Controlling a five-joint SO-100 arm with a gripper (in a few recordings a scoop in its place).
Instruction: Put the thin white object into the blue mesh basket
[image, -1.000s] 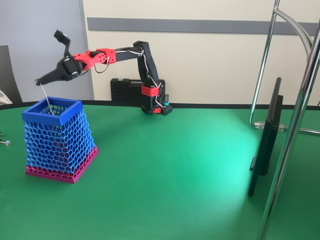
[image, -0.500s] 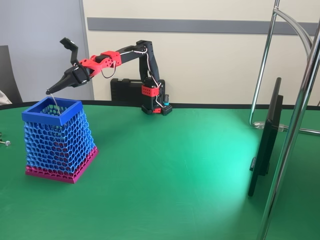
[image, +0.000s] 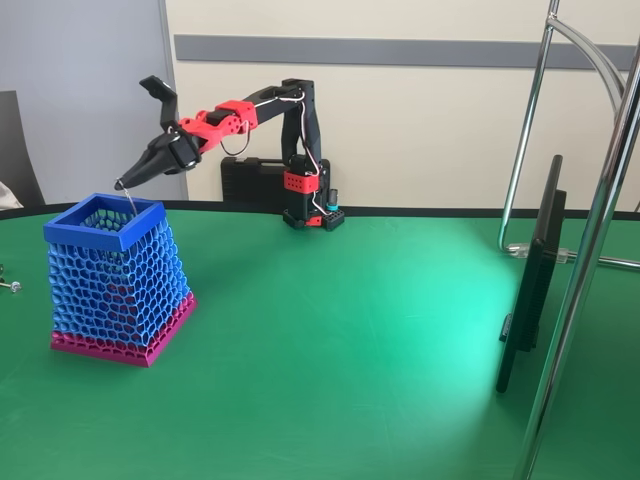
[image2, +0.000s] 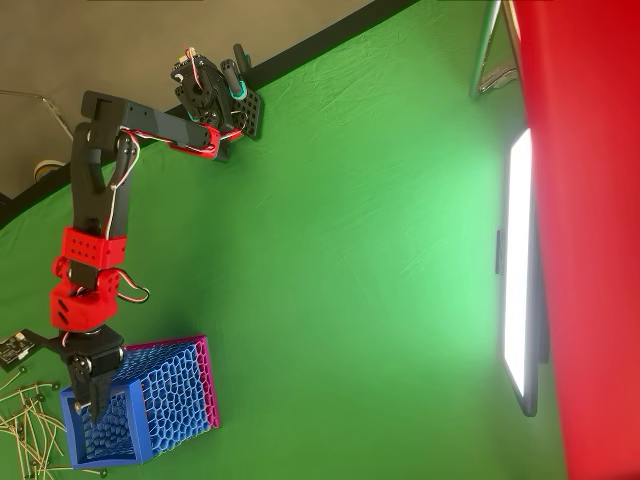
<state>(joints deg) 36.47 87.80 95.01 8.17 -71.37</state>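
Fixed view, left to right: the blue mesh basket (image: 112, 278) stands on the green table (image: 360, 350), and just above the back of its rim hangs the gripper (image: 124, 183), fingers opening at the top end of the thin white object (image: 129, 201), which dangles down into the basket's mouth. The carry looks done, with the overhead view also placing the gripper (image2: 84, 408) over the basket (image2: 140, 402). My judgement is that only letting go remains.
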